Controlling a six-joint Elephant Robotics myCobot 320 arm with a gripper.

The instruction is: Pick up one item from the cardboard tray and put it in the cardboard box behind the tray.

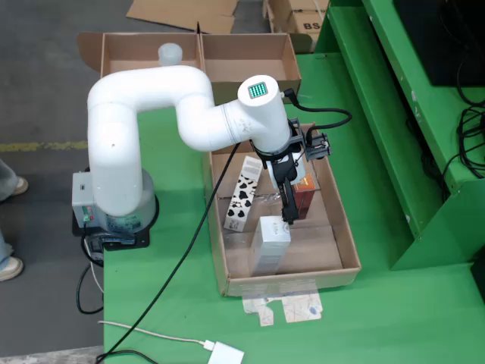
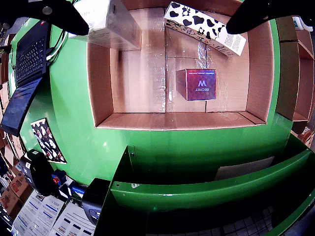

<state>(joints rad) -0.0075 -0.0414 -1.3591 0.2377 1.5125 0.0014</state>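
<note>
The gripper [image 1: 289, 218] hangs over the cardboard tray [image 1: 348, 243], its dark fingers [image 2: 49, 12] spread wide apart at the top corners of the wrist view and holding nothing. In the fixed view its tip is just above the white carton [image 1: 270, 244], which lies toward the tray's near end, at about seven o'clock from the gripper. A red box [image 1: 304, 195] sits at the gripper's two o'clock near the tray's right wall; a cow-patterned carton [image 1: 242, 193] lies at ten o'clock along the left wall. The wrist view shows the same three: white carton [image 2: 110, 22] top left, cow-patterned carton [image 2: 204, 27] top right, red box [image 2: 199, 84] centre. The white arm [image 1: 151, 106] curves back to its base [image 1: 114, 216] at the green table [image 1: 182, 318] edge. At twelve o'clock beyond the tray stands the open cardboard box [image 1: 250, 64].
</note>
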